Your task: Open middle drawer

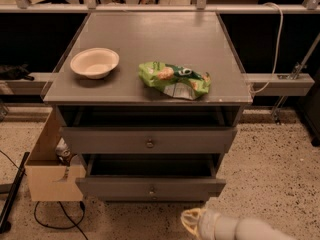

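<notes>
The middle drawer (120,188) is the lower of the two grey drawer fronts that show, with a small round knob (151,189). It stands pulled out a little, with a dark gap above its front. The upper grey drawer (110,140) with its own knob also stands out a little. My gripper (192,223) is at the bottom edge of the view, below and right of the middle drawer's knob. It is apart from the drawer front, on a white arm (250,230) coming in from the lower right.
On the cabinet top (150,39) are a white bowl (95,63) and a green snack bag (174,79). A cardboard box (50,169) stands against the cabinet's left side, with black cables (50,219) on the speckled floor. A rail (280,81) and white cable run behind.
</notes>
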Tool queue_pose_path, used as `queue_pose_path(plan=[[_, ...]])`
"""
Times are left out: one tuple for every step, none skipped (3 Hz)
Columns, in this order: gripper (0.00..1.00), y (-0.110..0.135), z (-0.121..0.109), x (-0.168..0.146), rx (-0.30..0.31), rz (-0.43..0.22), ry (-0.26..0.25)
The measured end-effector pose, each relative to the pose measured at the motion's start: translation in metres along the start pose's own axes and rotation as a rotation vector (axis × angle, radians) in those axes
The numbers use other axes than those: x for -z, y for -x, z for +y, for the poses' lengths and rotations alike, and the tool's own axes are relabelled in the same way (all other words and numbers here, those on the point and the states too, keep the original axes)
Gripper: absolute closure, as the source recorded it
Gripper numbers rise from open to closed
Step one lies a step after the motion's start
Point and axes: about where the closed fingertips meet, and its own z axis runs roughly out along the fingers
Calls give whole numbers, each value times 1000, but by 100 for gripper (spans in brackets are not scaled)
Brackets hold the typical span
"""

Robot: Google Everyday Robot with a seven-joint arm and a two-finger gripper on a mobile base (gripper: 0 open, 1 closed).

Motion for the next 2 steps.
queue_pose_path(plan=[[100, -9, 54, 47, -31, 10, 9], [0, -26, 56, 65, -84, 32, -36]])
